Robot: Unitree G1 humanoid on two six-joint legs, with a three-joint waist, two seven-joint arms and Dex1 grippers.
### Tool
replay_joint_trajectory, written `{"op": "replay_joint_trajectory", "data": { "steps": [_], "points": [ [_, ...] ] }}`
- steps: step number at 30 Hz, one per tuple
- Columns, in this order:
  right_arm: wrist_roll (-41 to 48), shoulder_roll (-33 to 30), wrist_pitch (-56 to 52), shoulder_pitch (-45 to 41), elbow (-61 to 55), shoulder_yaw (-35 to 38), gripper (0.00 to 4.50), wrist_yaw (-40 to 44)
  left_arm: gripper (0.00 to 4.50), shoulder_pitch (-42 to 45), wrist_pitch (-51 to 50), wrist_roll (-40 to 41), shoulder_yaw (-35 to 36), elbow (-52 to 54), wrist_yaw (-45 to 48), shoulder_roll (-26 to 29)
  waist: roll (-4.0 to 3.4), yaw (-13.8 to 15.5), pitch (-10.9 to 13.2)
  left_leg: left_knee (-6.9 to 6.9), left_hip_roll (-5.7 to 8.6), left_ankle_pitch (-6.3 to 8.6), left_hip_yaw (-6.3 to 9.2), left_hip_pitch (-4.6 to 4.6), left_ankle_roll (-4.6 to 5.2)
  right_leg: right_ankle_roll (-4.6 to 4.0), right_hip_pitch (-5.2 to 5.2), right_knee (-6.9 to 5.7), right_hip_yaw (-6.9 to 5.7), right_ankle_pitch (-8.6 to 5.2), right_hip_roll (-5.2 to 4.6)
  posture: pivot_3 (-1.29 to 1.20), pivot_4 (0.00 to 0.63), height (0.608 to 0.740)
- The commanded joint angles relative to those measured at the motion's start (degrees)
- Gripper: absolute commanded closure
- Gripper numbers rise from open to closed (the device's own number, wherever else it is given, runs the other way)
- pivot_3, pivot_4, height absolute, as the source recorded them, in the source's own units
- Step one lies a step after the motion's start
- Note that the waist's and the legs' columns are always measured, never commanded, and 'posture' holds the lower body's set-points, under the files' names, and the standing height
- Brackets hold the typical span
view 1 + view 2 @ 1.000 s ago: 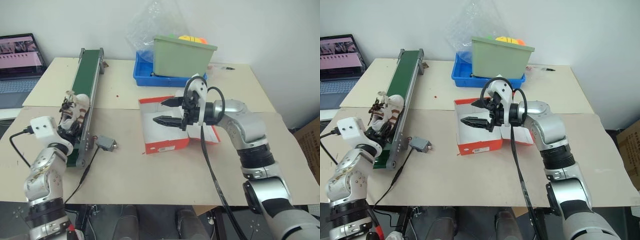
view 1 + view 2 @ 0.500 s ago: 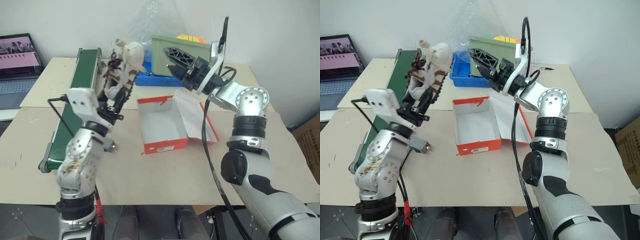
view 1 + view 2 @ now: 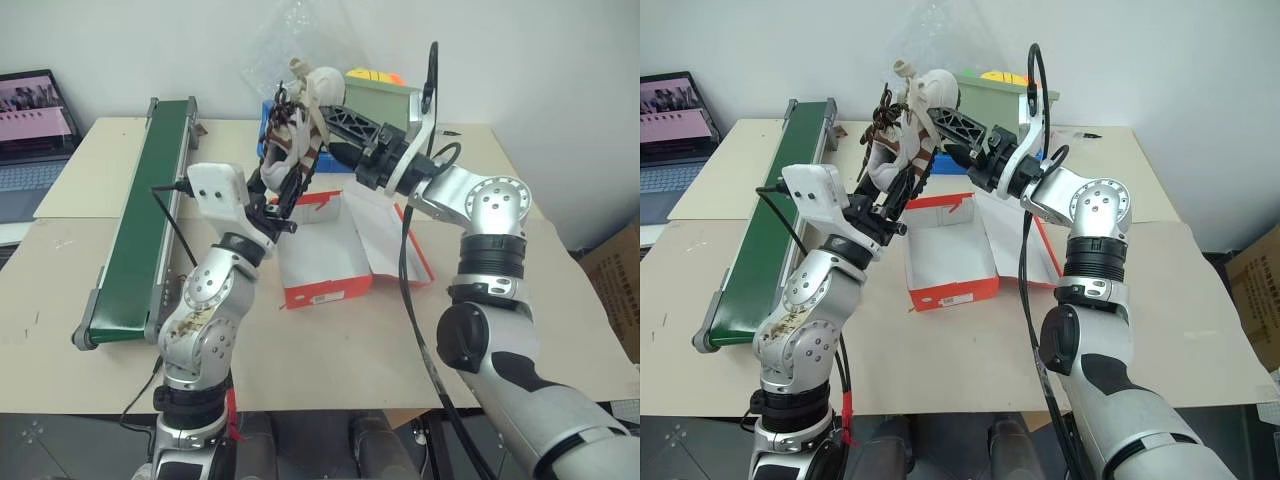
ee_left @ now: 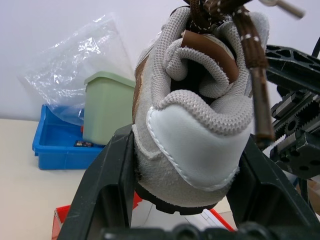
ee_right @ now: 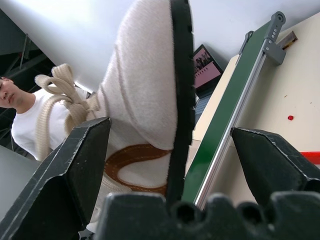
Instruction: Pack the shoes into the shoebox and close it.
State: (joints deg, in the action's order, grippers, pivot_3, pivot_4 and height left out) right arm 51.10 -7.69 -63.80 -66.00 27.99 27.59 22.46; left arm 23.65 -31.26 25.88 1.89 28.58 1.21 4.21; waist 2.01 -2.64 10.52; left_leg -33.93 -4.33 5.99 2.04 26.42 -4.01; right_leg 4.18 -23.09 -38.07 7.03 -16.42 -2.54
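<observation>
The left hand is closed on the heel of a shoe and holds it up in the air, above the far end of the shoebox. In the left wrist view the two black fingers press on both sides of the grey and white heel, and the brown laces hang loose over the top. The toe of the shoe points up and away from the robot.

The right hand is wide open and holds nothing. Its two long fingers reach toward the shoe from the right side of the shoebox, one finger on each side of the toe part. In the right wrist view the sole and the cream side of the shoe stand between the spread fingers, but I cannot tell if they touch it.

The shoebox lies open on the desk, white inside and with nothing in it, with its lid folded back to the right. To the left of the shoebox a green conveyor belt runs along the desk. Behind the shoebox are a blue tray and a green bin, and far to the left a laptop.
</observation>
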Motion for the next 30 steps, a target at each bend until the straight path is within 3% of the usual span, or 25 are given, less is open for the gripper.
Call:
{"op": "replay_joint_trajectory", "data": {
  "steps": [1,8,11,18,22,23,25,30],
  "points": [
    [1.47,-0.13,1.62,-0.85,-2.66,-0.43,0.0,1.04,2.54,0.39,-0.27,0.93,-0.98,3.17,-0.32,-1.43,0.0,0.05,0.0,0.0,0.0,0.0,0.0,0.0,0.0,0.0,0.0,0.0,0.0,0.0,0.0,0.0,0.15,0.74],
    [0.52,-0.08,2.83,-0.63,-3.09,-2.55,0.0,2.29,2.54,-0.58,-1.49,0.89,-2.67,3.73,-0.68,-2.94,0.0,0.09,0.0,0.01,0.0,0.0,0.0,0.0,0.0,0.0,0.0,0.01,0.0,0.0,0.0,0.0,0.15,0.74],
    [-0.02,-0.09,3.52,-0.49,-3.45,-3.84,0.69,3.03,2.55,-0.84,-1.89,0.7,-3.71,3.76,-0.79,-3.99,0.0,0.08,0.0,0.0,0.0,0.0,0.0,0.0,0.0,0.0,0.0,0.01,0.0,0.0,0.0,0.0,0.15,0.74],
    [-2.13,-0.58,5.66,0.05,-3.57,-6.55,3.08,4.97,2.55,-0.31,-3.27,1.08,-3.52,4.24,-0.9,-4.3,0.0,0.08,0.0,0.01,0.0,0.0,0.0,0.0,0.0,0.0,0.0,0.02,0.0,0.0,0.0,0.0,0.15,0.74],
    [-2.48,-0.83,6.42,0.04,-3.56,-7.17,3.96,5.61,2.55,-0.59,-5.12,2.38,-1.35,5.81,-1.1,-3.18,0.0,0.07,0.0,0.01,0.0,0.0,0.0,0.0,0.0,0.0,0.0,0.02,0.0,0.0,0.0,0.0,0.15,0.74],
    [-2.82,-1.05,6.74,0.05,-3.58,-7.56,3.98,5.93,2.55,-0.74,-5.74,2.74,-0.57,6.36,-1.28,-2.75,0.0,0.02,0.0,0.01,0.0,0.0,0.0,0.0,0.0,0.0,-0.01,0.02,0.0,0.0,0.0,0.0,0.15,0.74],
    [-4.27,-1.77,7.84,0.01,-3.49,-8.82,4.02,6.53,1.64,-1.17,-6.56,4.1,1.08,7.57,-1.17,-1.9,0.0,0.01,0.0,0.01,0.0,0.0,0.0,0.0,0.0,0.0,-0.01,0.02,0.0,0.0,0.0,0.0,0.15,0.74],
    [-12.37,-4.98,10.39,-1.98,-1.04,-14.95,4.03,4.93,0.06,-3.68,-9.97,10.02,8.16,12.54,-2.47,1.03,-0.01,-0.02,0.0,0.01,0.0,0.0,0.0,0.0,0.0,0.0,-0.02,0.01,-0.01,0.0,0.0,0.0,0.15,0.74]
  ]
}}
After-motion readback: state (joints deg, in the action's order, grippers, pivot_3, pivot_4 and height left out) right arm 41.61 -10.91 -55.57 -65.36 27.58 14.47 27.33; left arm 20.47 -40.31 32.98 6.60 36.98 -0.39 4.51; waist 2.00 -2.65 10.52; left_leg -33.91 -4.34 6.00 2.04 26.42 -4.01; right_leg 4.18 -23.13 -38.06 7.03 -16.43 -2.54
